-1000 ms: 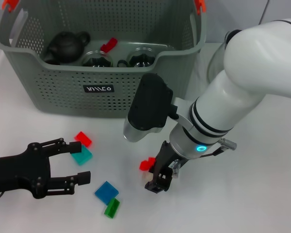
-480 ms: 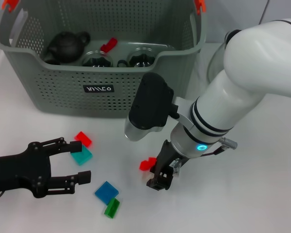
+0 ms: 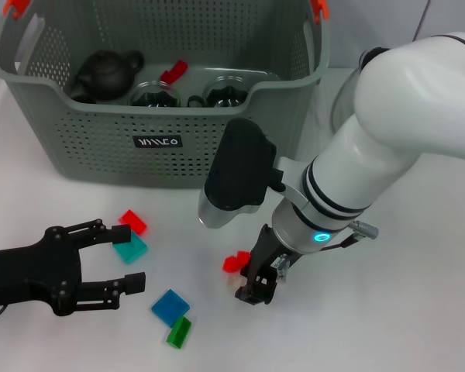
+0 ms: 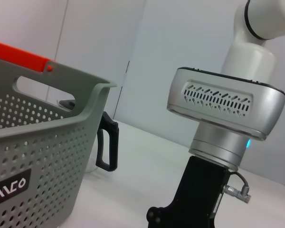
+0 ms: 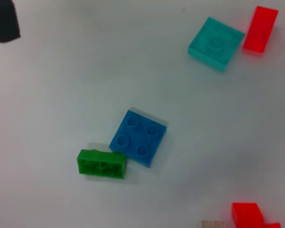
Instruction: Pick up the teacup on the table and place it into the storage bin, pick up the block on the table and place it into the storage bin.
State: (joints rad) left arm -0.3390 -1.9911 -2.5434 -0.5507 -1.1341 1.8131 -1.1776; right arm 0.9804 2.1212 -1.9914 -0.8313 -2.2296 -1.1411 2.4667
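Head view is showing the storage bin (image 3: pixel 159 93) sitting at the back of the white table (image 3: pixel 418 310), already holding a dark teapot (image 3: pixel 105 74), two dark glossy teacups (image 3: pixel 155 94) side by side, and one red block (image 3: pixel 173 72), so I'm reading the teacup part as done and the block part as partly done. Blocks are still lying loose in front of the bin: a red one (image 3: pixel 132 222) touching a teal one (image 3: pixel 130 248), a blue square one (image 3: pixel 170 306) touching a green one (image 3: pixel 179 332), and a small red block (image 3: pixel 235 261) just beside the right gripper (image 3: pixel 256 285). Right gripper is hanging low over the table next to that red block, not visibly gripping anything; I cannot tell whether it's spread or closed. Left gripper (image 3: pixel 112 260) is hovering near the teal/red pair, fingers spread apart, holding nothing. Materials: bin is looking like matte grey-green perforated plastic with rounded corners and orange-red handle clips (image 3: pixel 319 8); blocks are looking like hard studded plastic, teal and red translucent, blue one (image 5: pixel 138 138) opaque with four studs; the right wrist view is showing this clearly.
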